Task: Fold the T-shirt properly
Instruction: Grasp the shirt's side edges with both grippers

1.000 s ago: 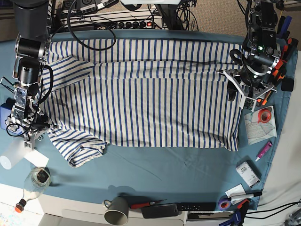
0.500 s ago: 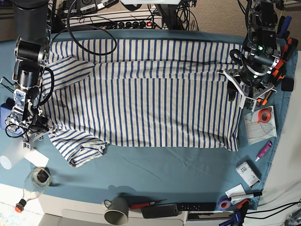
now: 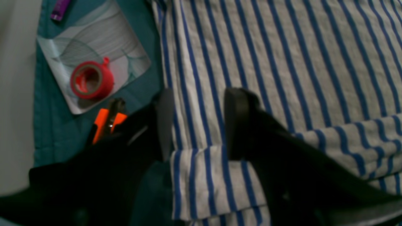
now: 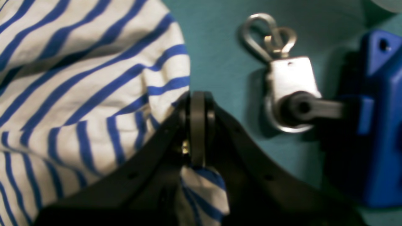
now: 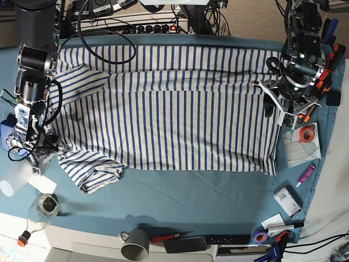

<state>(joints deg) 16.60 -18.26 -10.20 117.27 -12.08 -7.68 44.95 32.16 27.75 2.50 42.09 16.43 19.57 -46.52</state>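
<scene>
Change: the right gripper (image 4: 198, 125) had drawn its jaws together since a second earlier, and its arm had shifted a touch along the table's edge; the left arm had not budged.
Right gripper: the black jaws were pressed tight on a pinch of striped hem, with a tuft of cloth poking out below the pads in the right wrist view.
Left gripper: the left gripper (image 3: 198, 124) stood with its black fingers (image 3: 234, 122) apart, straddling the shirt's edge where a folded-over strip lay between them.
T-shirt: the white cloth T-shirt with thin blue stripes (image 5: 174, 109) lay spread wide across the middle of the table, one sleeve bunched (image 5: 92, 169) near the right gripper.
Surface: a plain teal-blue table cloth (image 5: 207, 196) covered the table, wrinkled below the shirt.
Beside the right gripper: a silver metal snap clip (image 4: 282, 72) on a blue block lay on the teal cloth.
Beside the left gripper: a red roll of tape (image 3: 91, 80) sat on a white printed card (image 3: 103, 40), an orange-handled tool (image 3: 108, 121) just next to it.
Front edge: a grey mug (image 5: 135, 244) lay on its side, and a clear glass bottle (image 5: 38, 215) lay near the corner.
Room: black cables and a power strip (image 5: 147, 26) ran behind the table.
</scene>
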